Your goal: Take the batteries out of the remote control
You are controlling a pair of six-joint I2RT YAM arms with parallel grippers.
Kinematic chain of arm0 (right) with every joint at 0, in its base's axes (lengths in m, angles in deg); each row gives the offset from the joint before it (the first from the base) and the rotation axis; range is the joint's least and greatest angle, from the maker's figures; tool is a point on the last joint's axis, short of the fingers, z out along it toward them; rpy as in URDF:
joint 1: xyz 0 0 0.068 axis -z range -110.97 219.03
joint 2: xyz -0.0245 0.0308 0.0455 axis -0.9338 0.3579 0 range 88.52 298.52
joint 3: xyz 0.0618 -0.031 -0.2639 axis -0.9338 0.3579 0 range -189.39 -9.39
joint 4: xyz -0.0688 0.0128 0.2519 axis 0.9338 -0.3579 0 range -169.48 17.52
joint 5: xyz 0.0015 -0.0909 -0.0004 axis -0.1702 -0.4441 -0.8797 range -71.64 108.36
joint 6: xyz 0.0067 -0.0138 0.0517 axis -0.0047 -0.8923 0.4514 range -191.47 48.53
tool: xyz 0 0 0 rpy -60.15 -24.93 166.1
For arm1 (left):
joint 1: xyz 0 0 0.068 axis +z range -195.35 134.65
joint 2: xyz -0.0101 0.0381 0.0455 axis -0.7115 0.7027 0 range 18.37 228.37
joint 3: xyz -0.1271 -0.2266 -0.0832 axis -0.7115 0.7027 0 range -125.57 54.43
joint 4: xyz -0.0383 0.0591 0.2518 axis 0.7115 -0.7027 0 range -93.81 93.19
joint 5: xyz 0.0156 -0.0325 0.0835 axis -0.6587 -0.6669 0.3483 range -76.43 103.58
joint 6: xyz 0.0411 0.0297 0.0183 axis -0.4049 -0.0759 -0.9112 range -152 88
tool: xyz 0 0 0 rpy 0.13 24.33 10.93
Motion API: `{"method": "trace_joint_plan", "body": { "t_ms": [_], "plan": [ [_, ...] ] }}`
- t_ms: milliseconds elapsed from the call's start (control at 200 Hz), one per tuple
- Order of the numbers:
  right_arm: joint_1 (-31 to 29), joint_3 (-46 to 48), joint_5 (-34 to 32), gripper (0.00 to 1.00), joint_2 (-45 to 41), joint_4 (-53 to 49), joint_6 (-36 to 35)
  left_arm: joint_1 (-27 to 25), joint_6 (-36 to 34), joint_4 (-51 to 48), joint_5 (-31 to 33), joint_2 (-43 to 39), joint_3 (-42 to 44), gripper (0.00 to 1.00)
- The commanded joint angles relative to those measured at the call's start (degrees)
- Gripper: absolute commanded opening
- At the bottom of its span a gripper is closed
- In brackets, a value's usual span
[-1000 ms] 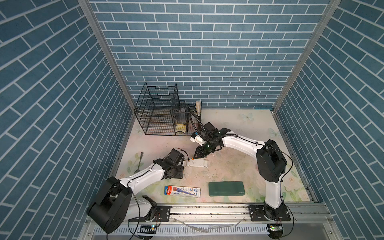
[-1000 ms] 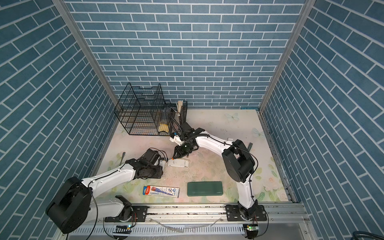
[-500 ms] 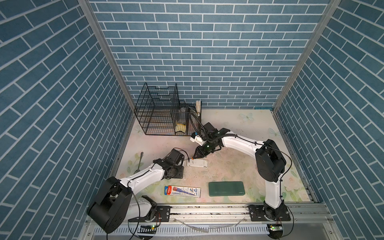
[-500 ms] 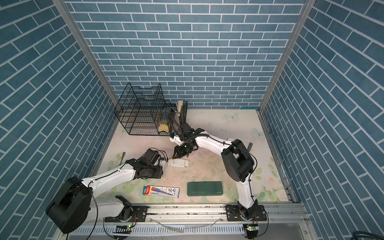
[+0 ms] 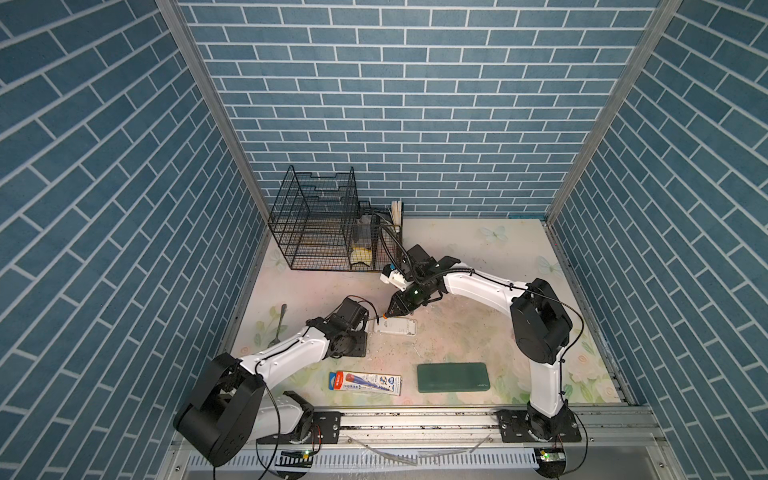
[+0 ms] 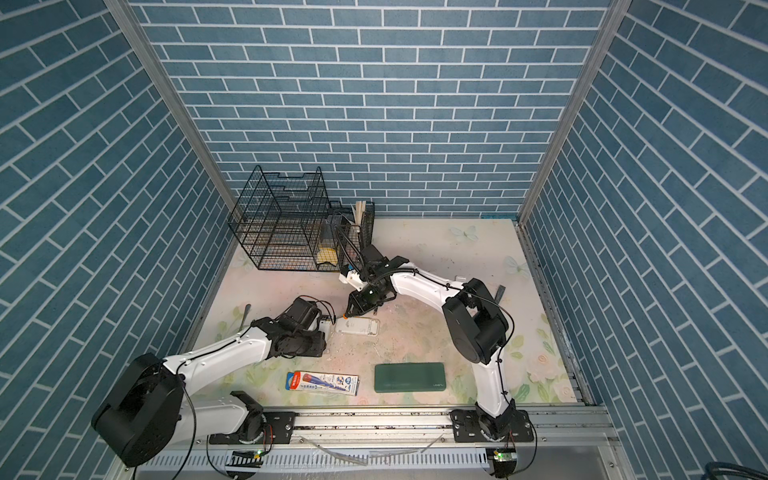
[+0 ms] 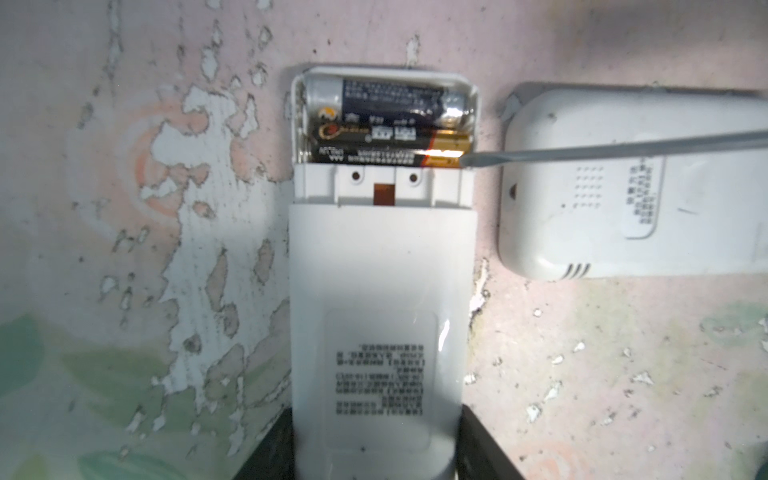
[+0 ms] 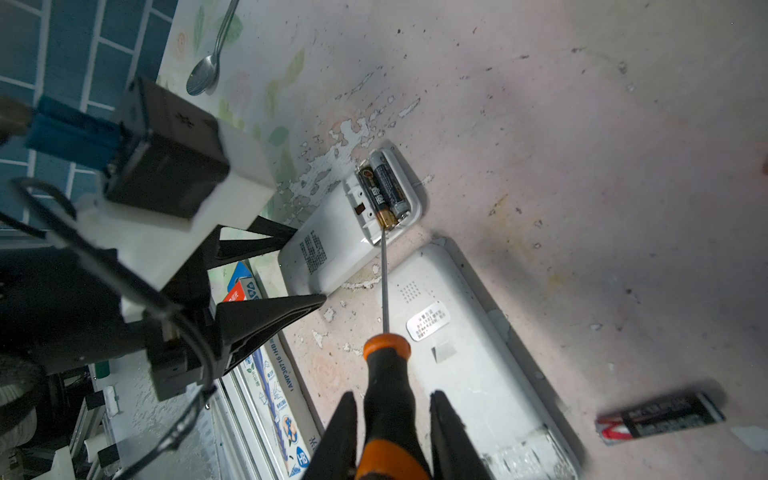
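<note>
The small white remote control [image 7: 382, 291] lies back up with its battery bay uncovered. My left gripper [image 7: 376, 453] is shut on its closed end. Two batteries sit side by side in the bay: a black and silver one [image 7: 386, 97] and a black one with a gold end [image 7: 374, 149]. My right gripper [image 8: 392, 419] is shut on the orange-and-black screwdriver [image 8: 386, 386]. The screwdriver's shaft [image 7: 623, 145] reaches over, and its tip touches the gold end of the battery nearer the remote's middle. In both top views the two grippers [image 5: 368, 328] [image 6: 353, 305] meet at mid table.
A larger white device [image 5: 395, 327] [image 8: 469, 353] lies right beside the remote, under the screwdriver shaft. A blurred black, battery-like object [image 8: 660, 419] lies past it. A spoon [image 5: 279, 324], a printed pen box [image 5: 365, 382], a dark green case [image 5: 453, 377] and a wire rack [image 5: 320, 232] surround the spot.
</note>
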Motion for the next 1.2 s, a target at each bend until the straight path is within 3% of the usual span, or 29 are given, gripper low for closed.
{"method": "trace_joint_plan", "body": {
  "t_ms": [0,1190],
  "plan": [
    [0.34,-0.05,-0.66,0.0,0.09,0.56,-1.37,0.12,-0.12,-1.04,-4.06,2.45,2.22,0.45],
    [1.1,3.98,-0.79,0.0,-3.0,2.24,-0.34,0.12,0.03,-1.0,-4.06,2.81,2.18,0.43]
  ]
}}
